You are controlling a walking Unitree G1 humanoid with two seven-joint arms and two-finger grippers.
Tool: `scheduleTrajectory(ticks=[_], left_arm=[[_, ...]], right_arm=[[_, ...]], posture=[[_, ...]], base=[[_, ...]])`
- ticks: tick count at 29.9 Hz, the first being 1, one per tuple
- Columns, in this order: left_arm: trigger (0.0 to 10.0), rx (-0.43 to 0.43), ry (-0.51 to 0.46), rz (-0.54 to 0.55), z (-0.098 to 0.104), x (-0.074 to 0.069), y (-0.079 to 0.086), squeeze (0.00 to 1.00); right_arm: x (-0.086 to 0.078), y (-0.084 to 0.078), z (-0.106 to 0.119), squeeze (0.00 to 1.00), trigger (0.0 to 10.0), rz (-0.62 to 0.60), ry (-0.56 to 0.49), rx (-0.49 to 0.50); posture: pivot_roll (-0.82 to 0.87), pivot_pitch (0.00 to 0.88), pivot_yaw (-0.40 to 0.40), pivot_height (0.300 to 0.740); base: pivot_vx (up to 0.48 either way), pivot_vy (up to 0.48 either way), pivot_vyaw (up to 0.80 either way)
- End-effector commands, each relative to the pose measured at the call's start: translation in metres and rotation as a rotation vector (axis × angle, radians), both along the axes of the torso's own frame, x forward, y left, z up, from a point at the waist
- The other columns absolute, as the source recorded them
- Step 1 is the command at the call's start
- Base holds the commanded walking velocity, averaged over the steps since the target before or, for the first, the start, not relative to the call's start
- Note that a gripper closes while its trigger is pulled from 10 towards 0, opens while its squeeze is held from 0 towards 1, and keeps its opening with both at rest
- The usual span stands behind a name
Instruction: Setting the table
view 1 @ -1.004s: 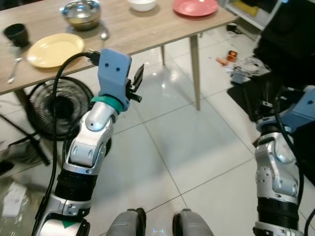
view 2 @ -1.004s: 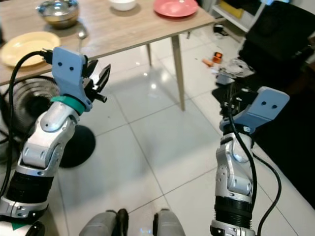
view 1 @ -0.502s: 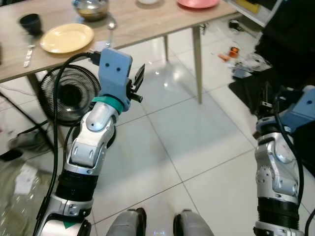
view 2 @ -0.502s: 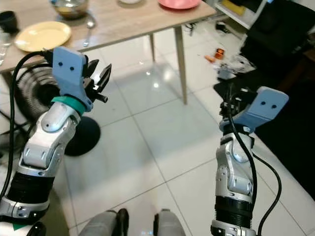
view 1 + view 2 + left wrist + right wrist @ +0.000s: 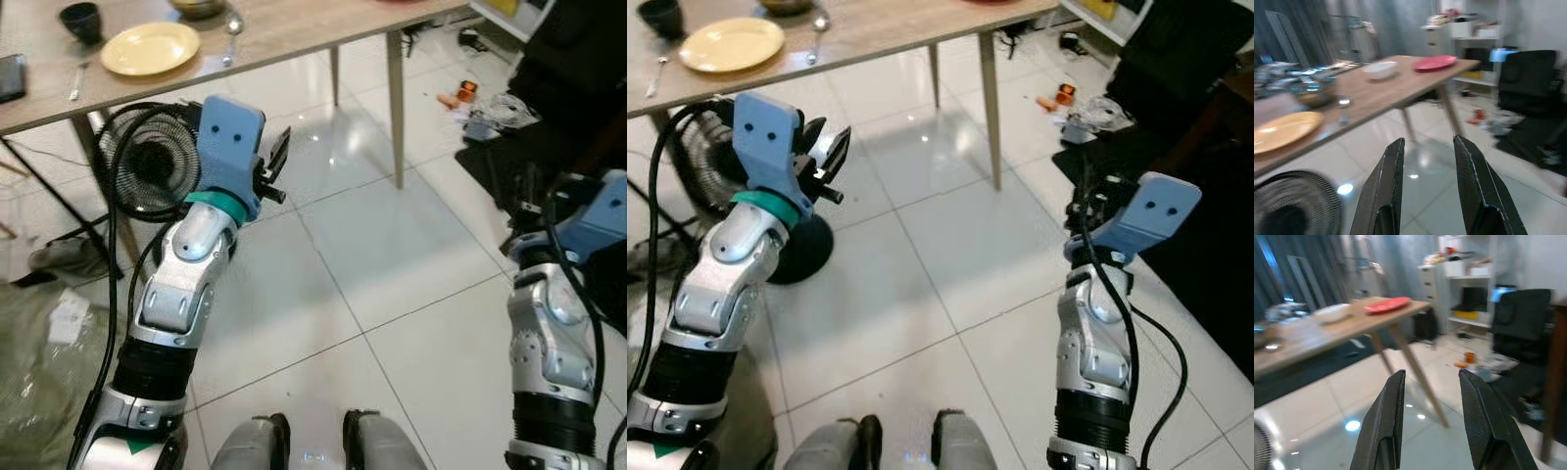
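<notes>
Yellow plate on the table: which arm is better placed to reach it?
Left, probably. The yellow plate lies ahead of the raised left gripper, jaws open; the right gripper is far across, by the black chair.

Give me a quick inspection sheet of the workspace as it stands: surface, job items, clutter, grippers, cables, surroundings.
Surface: wooden table ahead of the robot, across glossy white floor tiles.
Job's things: yellow plate, dark cup, fork and spoon on the table; red plate and white bowl further along it.
Clutter: small litter on the floor beyond the table leg.
Grippers: left gripper open, holding nothing; right gripper open, holding nothing; both raised over the floor.
Cables: black cable along the left arm; another down the right arm.
Surroundings: black fan under the table, black chair, white shelves.
</notes>
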State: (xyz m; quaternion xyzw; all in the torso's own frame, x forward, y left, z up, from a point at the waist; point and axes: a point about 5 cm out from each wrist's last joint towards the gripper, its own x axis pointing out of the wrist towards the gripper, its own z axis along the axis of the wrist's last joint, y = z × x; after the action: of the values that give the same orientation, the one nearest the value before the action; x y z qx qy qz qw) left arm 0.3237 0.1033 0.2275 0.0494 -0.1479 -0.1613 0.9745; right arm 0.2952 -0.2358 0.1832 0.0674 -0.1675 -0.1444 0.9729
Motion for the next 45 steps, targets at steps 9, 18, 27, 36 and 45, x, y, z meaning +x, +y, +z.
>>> scheduleTrajectory(ticks=[9, 18, 27, 36, 45], left_arm=[[10.0, 0.014, 0.022, 0.002, -0.0071, 0.0001, -0.0003, 0.00], [10.0, 0.008, 0.024, 0.004, -0.0071, 0.0003, -0.0006, 0.00], [10.0, -0.059, 0.076, 0.006, -0.0083, 0.0024, -0.0002, 0.00], [10.0, -0.074, 0.093, 0.006, -0.0086, 0.0034, -0.0003, 0.00], [10.0, -0.067, 0.100, 0.005, -0.0093, 0.0036, -0.0014, 0.00]], right_arm=[[-0.0006, -0.0003, -0.0030, 0.00, 10.0, -0.006, 0.009, 0.007], [-0.0009, 0.0000, -0.0036, 0.00, 10.0, -0.005, 0.015, 0.008], [-0.0015, 0.0005, -0.0042, 0.00, 10.0, -0.005, 0.021, 0.017], [-0.0015, 0.0008, -0.0046, 0.00, 10.0, -0.005, 0.022, 0.018], [-0.0017, 0.0001, -0.0050, 0.00, 10.0, -0.008, 0.024, 0.020]], posture=[[-0.03, 0.023, 0.116, 0.740], [-0.03, 0.026, 0.118, 0.740], [-0.03, 0.030, 0.118, 0.740], [-0.03, 0.032, 0.119, 0.740], [-0.03, 0.033, 0.119, 0.740]], base=[[-0.292, 0.000, 0.00], [-0.130, 0.000, 0.00], [0.000, 0.000, -0.80], [0.000, 0.000, -0.80], [0.000, 0.000, -0.80]])
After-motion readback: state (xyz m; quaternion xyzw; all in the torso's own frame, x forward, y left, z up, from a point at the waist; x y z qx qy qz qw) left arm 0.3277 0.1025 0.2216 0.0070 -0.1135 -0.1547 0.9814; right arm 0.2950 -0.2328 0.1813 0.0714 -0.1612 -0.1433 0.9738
